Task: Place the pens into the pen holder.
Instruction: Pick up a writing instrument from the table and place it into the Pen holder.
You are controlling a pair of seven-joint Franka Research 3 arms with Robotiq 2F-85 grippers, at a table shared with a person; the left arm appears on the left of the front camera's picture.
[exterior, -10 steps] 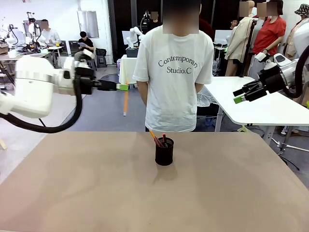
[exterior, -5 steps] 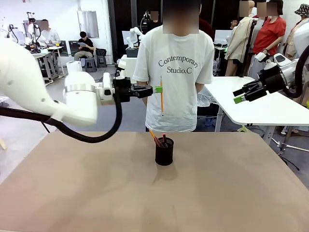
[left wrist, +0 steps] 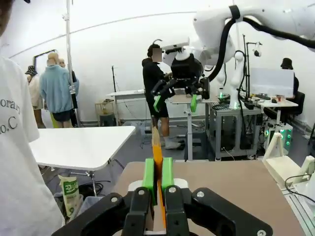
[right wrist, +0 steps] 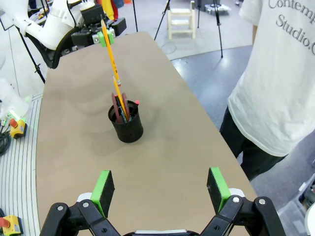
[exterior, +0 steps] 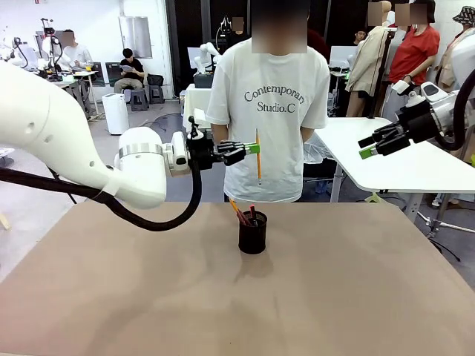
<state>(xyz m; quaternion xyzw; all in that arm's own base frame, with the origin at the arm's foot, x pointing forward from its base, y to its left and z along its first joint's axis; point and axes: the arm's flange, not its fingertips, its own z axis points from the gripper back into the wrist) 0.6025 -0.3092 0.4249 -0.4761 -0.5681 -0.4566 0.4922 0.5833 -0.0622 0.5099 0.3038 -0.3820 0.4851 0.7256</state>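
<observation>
You are looking at a small black mesh cup standing on the tan table, a short way in from the far edge and about midway across it. Take that cup as your landmark. It is a short round cylinder with a solid rim, and pens are poking out of its top: in the front view an orange one is leaning toward the left of the cup and a dark one with a red tip is standing beside it. In the right wrist view a reddish-brown one is also showing in the cup, leaning over the rim.

Your left gripper is hovering well above the cup, a little to the cup's left, with its arm reaching in level from that side. Its jaws are pinched tight on an orange-yellow pencil, gripping it near the upper end, so the pencil is hanging almost straight down with its lower tip well clear of the cup's rim. In the left wrist view the green pads are pressing the orange shaft between them.

Your right gripper is sitting far to the right of the cup and higher, over the right part of the tan table. Its jaws are spread wide and are holding nothing.

A person in a white T-shirt is standing just behind the table, directly beyond the cup.
</observation>
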